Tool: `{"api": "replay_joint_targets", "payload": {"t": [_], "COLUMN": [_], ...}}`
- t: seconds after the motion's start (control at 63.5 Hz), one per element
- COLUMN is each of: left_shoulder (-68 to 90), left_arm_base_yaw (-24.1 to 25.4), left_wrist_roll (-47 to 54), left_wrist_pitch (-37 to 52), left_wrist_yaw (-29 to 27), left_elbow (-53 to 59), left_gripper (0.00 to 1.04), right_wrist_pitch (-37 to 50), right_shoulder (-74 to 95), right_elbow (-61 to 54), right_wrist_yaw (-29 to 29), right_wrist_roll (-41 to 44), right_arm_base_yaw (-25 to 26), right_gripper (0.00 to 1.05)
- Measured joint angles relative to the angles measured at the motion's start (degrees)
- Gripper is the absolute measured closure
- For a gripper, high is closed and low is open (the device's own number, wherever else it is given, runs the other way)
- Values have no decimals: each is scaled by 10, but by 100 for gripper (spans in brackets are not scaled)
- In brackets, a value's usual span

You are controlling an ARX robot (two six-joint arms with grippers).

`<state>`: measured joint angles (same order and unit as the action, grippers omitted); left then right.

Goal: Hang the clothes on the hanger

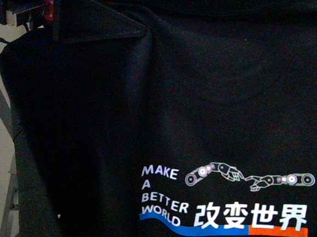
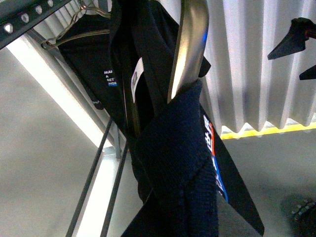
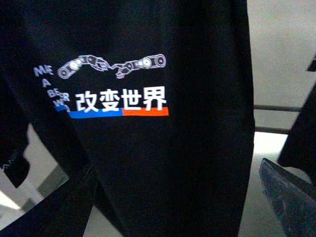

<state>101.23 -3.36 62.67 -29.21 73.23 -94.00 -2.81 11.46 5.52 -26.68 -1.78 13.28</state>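
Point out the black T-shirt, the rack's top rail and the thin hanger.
black T-shirt (image 1: 204, 100), front view, plain fabric above print
top rail (image 2: 31, 14), left wrist view, its punched strip
thin hanger (image 2: 79, 36), left wrist view, shoulder wire

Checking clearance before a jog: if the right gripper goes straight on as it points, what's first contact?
The black T-shirt: plain cloth under its print fills the line ahead of the right gripper. The gap is unclear; it may already touch.
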Motion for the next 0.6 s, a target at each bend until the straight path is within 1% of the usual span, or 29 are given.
{"api": "replay_joint_targets", "payload": {"t": [0.031, 0.063, 0.11, 0.126, 0.173, 0.205, 0.236, 0.252, 0.283, 0.331, 0.394, 0.425, 0.457, 0.472, 0.488, 0.52, 0.535, 0.551, 0.567, 0.598], "left_shoulder": [0, 0, 0, 0, 0, 0, 0, 0, 0, 0, 0, 0, 0, 0, 0, 0, 0, 0, 0, 0], "left_arm_base_yaw": [0, -1, -1, -1, 0, 2, 3, 3, 3, 3, 1, 1, 1, 1, 1, 1, 1, 1, 1, 1], "left_wrist_roll": [-1, -1, -1, -2, -2, -2, -2, -2, -2, -2, -2, -2, -2, -2, -2, -2, -2, -2, -2, -3], "left_wrist_pitch": [0, 0, 0, 0, 0, 0, 0, 0, 0, 0, 0, 0, 0, 0, 0, 0, 0, 0, 0, 0], "left_wrist_yaw": [0, 0, 0, 0, 0, 0, 0, 0, -1, -1, -2, -2, -1, -1, -1, -1, -1, -1, -1, -1], "left_elbow": [0, 0, 0, 0, 0, 0, 0, 0, 0, 0, 0, 0, 0, 0, 0, 0, 0, 0, 0, 0], "left_gripper": [100, 100, 100, 100, 100, 100, 100, 100, 100, 100, 100, 100, 100, 100, 100, 100, 100, 100, 100, 100], "right_wrist_pitch": [38, 86, 122, 143, 170, 188, 195, 194, 186, 165, 92, 48, -5, -13, -29, -42, -56, -62, -78, -95], "right_shoulder": [63, 125, 170, 199, 240, 290, 333, 362, 387, 428, 466, 483, 505, 509, 518, 526, 535, 539, 547, 556], "right_elbow": [28, 59, 87, 105, 135, 175, 213, 239, 265, 318, 399, 440, 491, 500, 518, 536, 552, 560, 575, 591], "right_wrist_yaw": [-87, -160, -205, -230, -260, -290, -316, -334, -340, -355, -370, -361, -333, -327, -315, -306, -292, -287, -276, -265], "right_wrist_roll": [6, 15, 29, 38, 52, 72, 92, 116, 136, 192, 292, 338, 417, 424, 458, 479, 512, 518, 551, 577], "right_arm_base_yaw": [70, 134, 173, 193, 212, 220, 218, 212, 204, 180, 141, 118, 89, 83, 72, 61, 50, 44, 33, 22], "right_gripper": [7, 7, 7, 7, 7, 7, 7, 7, 7, 7, 7, 7, 7, 7, 7, 7, 7, 7, 7, 7]}}
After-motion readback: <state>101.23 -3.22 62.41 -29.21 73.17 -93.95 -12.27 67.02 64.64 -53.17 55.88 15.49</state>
